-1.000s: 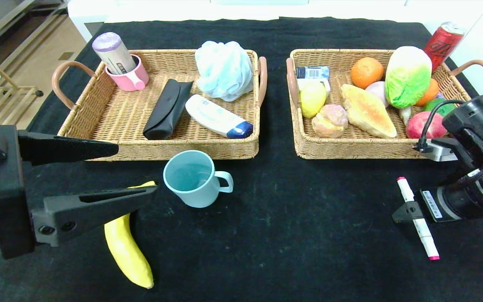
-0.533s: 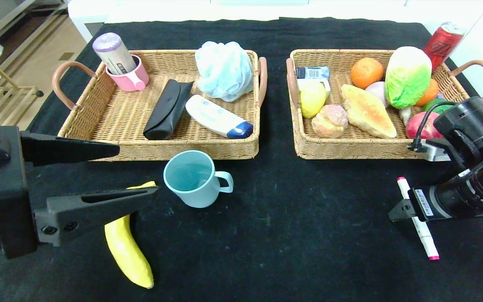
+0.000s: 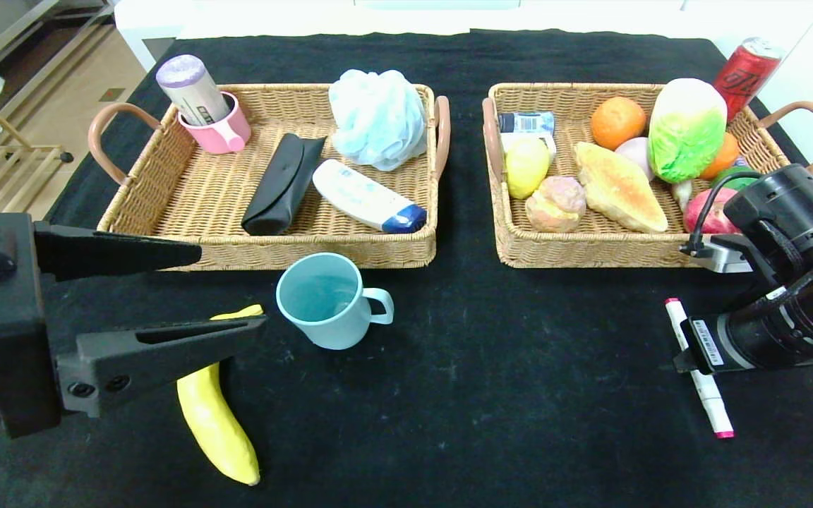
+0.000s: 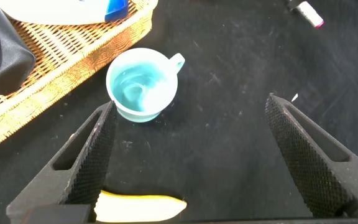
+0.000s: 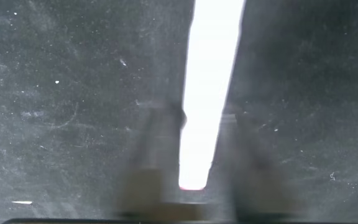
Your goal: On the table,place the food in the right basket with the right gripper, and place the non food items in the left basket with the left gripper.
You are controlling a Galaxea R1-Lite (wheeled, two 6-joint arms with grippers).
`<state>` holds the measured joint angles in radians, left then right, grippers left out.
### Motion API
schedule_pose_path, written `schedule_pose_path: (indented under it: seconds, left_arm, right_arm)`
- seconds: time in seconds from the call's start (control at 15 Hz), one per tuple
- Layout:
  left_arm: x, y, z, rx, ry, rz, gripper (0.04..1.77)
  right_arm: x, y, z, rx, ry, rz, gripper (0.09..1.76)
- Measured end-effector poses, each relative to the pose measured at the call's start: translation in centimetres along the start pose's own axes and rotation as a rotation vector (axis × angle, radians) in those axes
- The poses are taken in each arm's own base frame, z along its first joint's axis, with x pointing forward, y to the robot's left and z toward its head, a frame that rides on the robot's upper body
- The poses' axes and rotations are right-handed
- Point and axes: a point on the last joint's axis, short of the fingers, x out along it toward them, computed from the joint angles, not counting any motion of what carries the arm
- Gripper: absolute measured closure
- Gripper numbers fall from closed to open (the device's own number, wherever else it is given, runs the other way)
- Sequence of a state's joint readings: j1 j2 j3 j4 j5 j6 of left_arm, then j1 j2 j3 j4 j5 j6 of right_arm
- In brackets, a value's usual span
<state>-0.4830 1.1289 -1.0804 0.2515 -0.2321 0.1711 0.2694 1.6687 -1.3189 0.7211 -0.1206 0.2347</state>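
**Right gripper closing on the marker; left gripper spread above the mug and banana**

On the table draped in black cloth [image 3: 491, 367], the slim white marker pen with pink ends [image 3: 700, 369] is being closed on at its middle by the right gripper [image 3: 683, 360], whose fingers [image 5: 154, 155] are seen on both sides of the pen's barrel in the right wrist view. The pen lies on the cloth in front of the right tan woven wicker basket [image 3: 590, 250], near that basket's right end.

The left gripper [image 3: 226, 289] is held over the near left part of the table with its long black fingers [image 4: 92, 162] spread wide and nothing between them. The pale teal plastic mug with a handle [image 3: 329, 301] stands upright just in front of the left tan woven wicker basket [image 3: 272, 250]. The long yellow toy banana [image 3: 217, 420] lies near the mug on the robot's left, partly covered by the lower finger.

The round orange [image 3: 617, 121] and the white-and-green napa cabbage [image 3: 686, 129] are seen inside the right basket.
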Motion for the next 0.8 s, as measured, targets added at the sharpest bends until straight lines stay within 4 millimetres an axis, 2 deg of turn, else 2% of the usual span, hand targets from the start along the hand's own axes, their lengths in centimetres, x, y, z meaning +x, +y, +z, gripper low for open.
schedule_pose_path:
  seconds: [0.07, 0.53, 0.8]
  left_arm:
    - [0.0, 0.0, 0.0, 0.0, 0.0, 0.001, 0.09]
    - [-0.1, 0.0, 0.0, 0.0, -0.002, 0.001, 0.09]
    - [-0.2, 0.0, 0.0, 0.0, -0.004, 0.003, 0.09]
  right_arm:
    - [-0.1, -0.1, 0.0, 0.002, -0.001, -0.001, 1.58]
    - [-0.5, -0.2, -0.1, 0.006, -0.011, 0.005, 1.58]
    - [-1.4, -0.2, -0.4, 0.008, -0.017, 0.083, 1.58]
